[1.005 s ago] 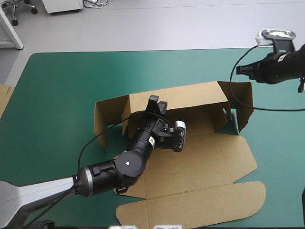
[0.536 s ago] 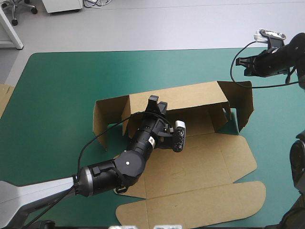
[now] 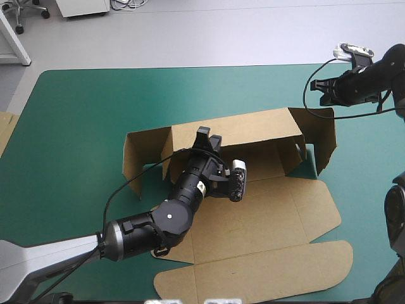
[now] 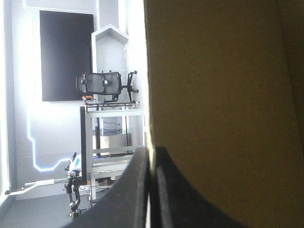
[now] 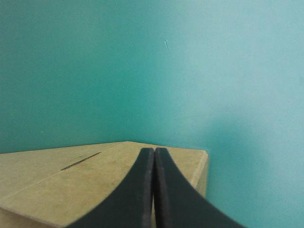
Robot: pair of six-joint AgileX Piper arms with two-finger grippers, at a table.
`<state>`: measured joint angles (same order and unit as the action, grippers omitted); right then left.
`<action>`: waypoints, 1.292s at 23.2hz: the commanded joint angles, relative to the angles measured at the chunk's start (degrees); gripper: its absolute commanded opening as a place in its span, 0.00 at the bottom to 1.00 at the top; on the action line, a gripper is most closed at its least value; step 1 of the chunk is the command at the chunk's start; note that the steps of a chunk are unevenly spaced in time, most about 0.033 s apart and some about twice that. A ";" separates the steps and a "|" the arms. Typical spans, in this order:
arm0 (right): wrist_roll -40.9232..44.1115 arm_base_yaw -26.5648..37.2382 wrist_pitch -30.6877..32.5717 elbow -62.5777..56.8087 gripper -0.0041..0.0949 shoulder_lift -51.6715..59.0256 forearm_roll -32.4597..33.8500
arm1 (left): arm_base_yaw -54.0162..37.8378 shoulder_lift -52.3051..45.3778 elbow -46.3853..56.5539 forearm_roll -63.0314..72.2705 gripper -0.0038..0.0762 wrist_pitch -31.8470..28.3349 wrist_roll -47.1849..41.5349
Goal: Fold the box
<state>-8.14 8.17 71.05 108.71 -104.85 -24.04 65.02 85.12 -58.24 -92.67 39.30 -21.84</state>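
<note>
Box (image 3: 266, 209) far wall clamped in L gripper (image 3: 204, 134); hold it upright. R gripper (image 3: 316, 85), jaws together, empty, near table (image 3: 95, 114) far-right corner: nudge end flap (image 3: 326, 136) inward slowly.

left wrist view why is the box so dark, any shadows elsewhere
Left wrist view: the box, pinched in the left gripper, is backlit by the bright room. Right wrist view: a soft shadow on the teal-green cover beside the box corner. High view: even light.
</note>
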 commanded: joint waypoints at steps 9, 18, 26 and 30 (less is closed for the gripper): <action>-0.61 0.15 0.60 -6.84 0.02 7.57 -1.52 | -0.43 -2.28 -1.34 -1.56 0.04 3.95 -0.53; -5.18 0.15 0.60 -15.58 0.02 13.65 -2.54 | -0.43 -2.28 -1.34 0.15 0.04 3.95 -1.04; -11.81 0.06 0.42 -20.74 0.02 15.10 -7.15 | -0.43 -2.28 -1.34 1.01 0.04 3.86 -1.04; -17.10 0.06 -1.60 -26.48 0.03 17.64 -8.09 | -0.43 -2.28 -1.34 1.01 0.04 3.86 -1.04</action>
<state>-21.73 8.17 70.56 83.34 -91.22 -29.39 64.50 85.12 -58.24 -89.82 41.61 -22.09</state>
